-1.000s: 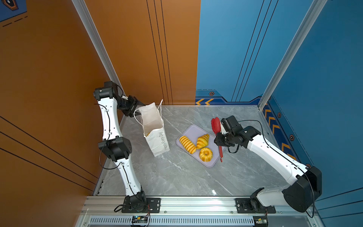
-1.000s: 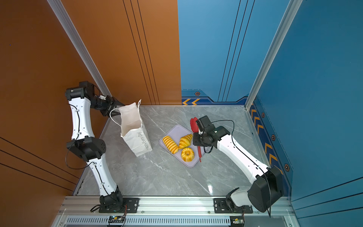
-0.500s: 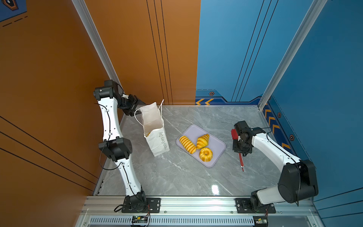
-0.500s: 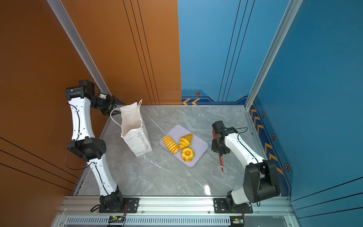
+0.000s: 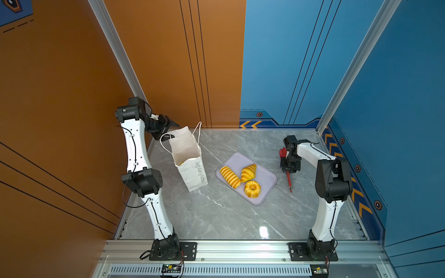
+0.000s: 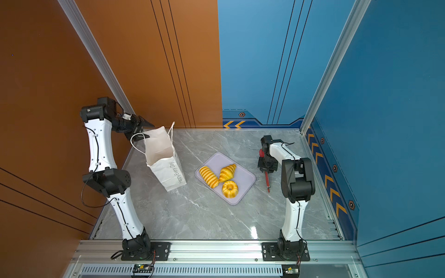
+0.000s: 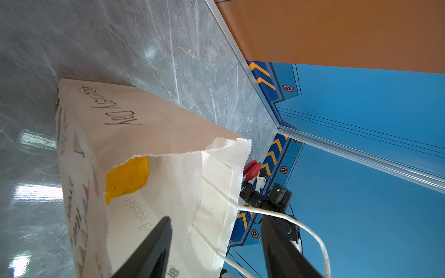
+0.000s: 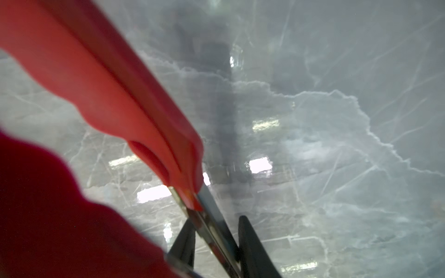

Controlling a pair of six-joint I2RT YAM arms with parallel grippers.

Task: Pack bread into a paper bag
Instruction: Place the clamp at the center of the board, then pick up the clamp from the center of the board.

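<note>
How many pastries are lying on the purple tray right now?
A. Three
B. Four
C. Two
A: the ridged loaf, the croissant and the ring cake lie on the lilac tray, while another yellow piece shows inside the paper bag.

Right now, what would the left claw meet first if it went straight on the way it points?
The tall white paper bag: its handle-side wall sits inside the open left claw. Further in, it would probably meet the yellow pastry in the bag, though depth is unclear.
</note>
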